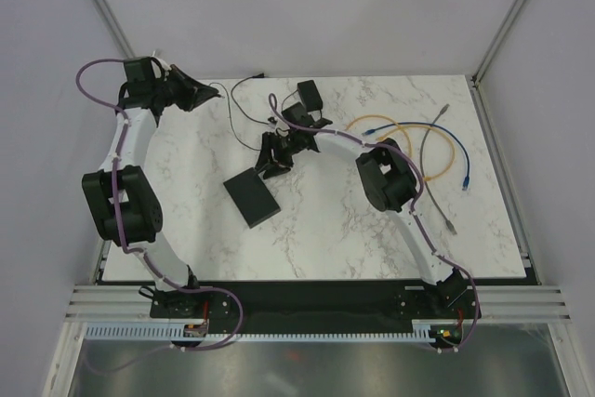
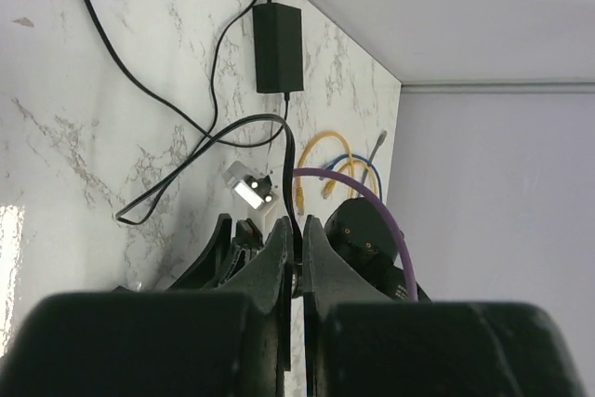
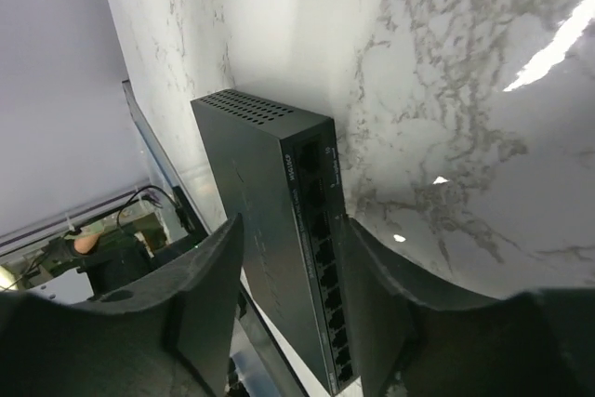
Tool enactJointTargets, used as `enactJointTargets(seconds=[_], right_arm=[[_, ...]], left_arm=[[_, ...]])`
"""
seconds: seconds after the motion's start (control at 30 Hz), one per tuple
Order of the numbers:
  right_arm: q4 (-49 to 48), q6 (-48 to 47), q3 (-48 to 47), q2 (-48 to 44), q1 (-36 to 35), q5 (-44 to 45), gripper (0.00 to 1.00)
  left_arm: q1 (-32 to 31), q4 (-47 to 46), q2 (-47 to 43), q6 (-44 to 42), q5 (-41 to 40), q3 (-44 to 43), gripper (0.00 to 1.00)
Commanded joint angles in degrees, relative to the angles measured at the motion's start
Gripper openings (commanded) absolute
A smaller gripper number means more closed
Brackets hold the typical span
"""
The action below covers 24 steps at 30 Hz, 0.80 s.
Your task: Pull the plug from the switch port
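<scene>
The switch (image 1: 251,199) is a flat matte-black box lying on the marble table. My right gripper (image 1: 271,165) hovers at its far end. In the right wrist view it (image 3: 290,230) is open, one finger on each side of the switch (image 3: 256,183), whose row of ports (image 3: 322,234) looks empty. My left gripper (image 1: 214,93) is at the back left, far from the switch. It (image 2: 298,241) is shut on the plug end of a thin black cord (image 2: 167,104) that runs to the small black adapter (image 2: 277,34), which also shows in the top view (image 1: 310,93).
Yellow (image 1: 395,125), blue (image 1: 457,153) and grey (image 1: 429,151) network cables lie at the back right. A small white part (image 2: 249,185) sits near the right arm's wrist. The cord loops (image 1: 244,104) lie between the two grippers. Enclosure walls stand behind the table.
</scene>
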State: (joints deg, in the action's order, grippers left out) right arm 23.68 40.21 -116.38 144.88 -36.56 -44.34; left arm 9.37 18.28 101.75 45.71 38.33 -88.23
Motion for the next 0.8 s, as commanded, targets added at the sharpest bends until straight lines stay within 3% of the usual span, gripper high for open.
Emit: enactJointTargets(seconds=[0.0, 0.17, 0.23, 0.27, 0.3, 0.33, 0.37, 0.4, 0.6, 0.77], right_arm=[[-0.3, -1.1, -1.74, -6.44, 3.85, 4.33, 0.56], [-2.14, 5.9, -6.23, -5.4, 6.76, 6.73, 0.67], [-9.67, 12.14, -3.53, -5.04, 6.85, 3.39, 0.71], [-14.67, 23.23, -0.72, -5.31, 6.67, 1.9, 0.74], [-28.9, 29.08, 2.79, -6.53, 6.59, 0.58, 0.77], [-35.83, 35.67, 9.52, -7.32, 6.41, 0.92, 0.83], [-45.56, 40.17, 11.94, -8.11, 6.41, 1.53, 0.98], [-47.74, 45.7, 13.27, -8.21, 6.32, 1.97, 0.98], [-50.65, 54.08, 8.54, -6.8, 4.74, 3.9, 0.98], [-57.85, 63.32, 12.3, -9.51, 4.04, 7.94, 0.98]], left_arm=[[-0.93, -0.88, -2.08, -2.82, 3.33, -0.91, 0.02], [-3.12, -1.84, -4.19, -3.88, 6.05, 6.2, 0.02], [-4.26, -4.03, -5.59, -2.92, 7.89, 8.58, 0.02], [-4.62, -6.57, -6.12, -2.3, 9.3, 11.03, 0.02], [-5.32, -7.64, -6.91, -1.69, 9.57, 12.01, 0.02], [-5.5, -8.26, -7.79, -1.59, 9.84, 12.63, 0.02], [-5.76, -8.96, -8.15, -1.68, 10.1, 13.51, 0.02], [-6.02, -9.05, -8.5, -2.03, 10.45, 13.61, 0.02], [-7.34, -9.14, -10.7, -4.57, 11.77, 14.75, 0.02], [-7.78, -9.14, -11.4, -4.58, 11.86, 16.59, 0.02]])
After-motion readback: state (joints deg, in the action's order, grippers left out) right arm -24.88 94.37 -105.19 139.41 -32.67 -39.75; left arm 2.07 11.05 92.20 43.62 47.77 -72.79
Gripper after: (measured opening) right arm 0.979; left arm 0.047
